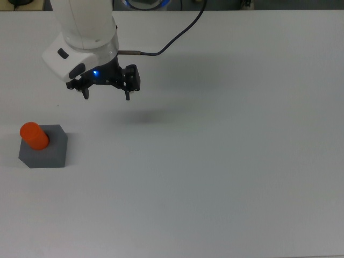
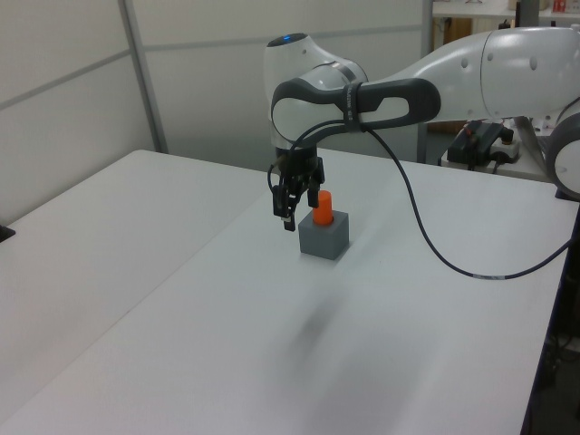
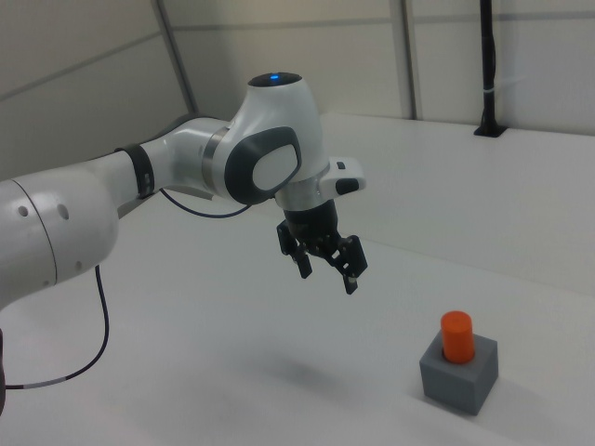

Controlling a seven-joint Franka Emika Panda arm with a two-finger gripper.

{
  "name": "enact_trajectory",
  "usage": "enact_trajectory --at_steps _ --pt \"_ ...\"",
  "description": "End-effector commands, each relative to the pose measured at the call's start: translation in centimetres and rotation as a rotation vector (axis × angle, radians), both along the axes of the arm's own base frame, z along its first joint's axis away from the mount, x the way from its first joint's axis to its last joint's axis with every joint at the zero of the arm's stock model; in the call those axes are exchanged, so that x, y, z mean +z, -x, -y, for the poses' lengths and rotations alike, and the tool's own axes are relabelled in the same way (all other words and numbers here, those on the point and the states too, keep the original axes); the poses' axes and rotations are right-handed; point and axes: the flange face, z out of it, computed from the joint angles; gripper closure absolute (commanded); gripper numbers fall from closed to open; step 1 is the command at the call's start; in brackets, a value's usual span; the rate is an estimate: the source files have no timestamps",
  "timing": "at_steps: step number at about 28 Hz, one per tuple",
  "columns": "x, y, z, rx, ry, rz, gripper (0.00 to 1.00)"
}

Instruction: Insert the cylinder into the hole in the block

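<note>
The orange-red cylinder [image 1: 34, 135] stood upright in the grey block [image 1: 49, 151], its lower end seated in the hole of the block's top face and most of its length rising above it. The block sat flat on the white counter [image 1: 215, 177] near the top view's left edge.
</note>
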Motion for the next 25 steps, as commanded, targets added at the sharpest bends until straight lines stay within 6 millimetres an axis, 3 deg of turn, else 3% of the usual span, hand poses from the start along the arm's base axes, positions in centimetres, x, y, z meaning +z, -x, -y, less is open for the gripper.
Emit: enact_trajectory --at_steps 1,25 --pt "0.53 0.56 -0.19 -0.008 0.013 -0.021 0.00" --pt "0.17 0.51 0.74 -0.012 0.035 -0.027 0.00"
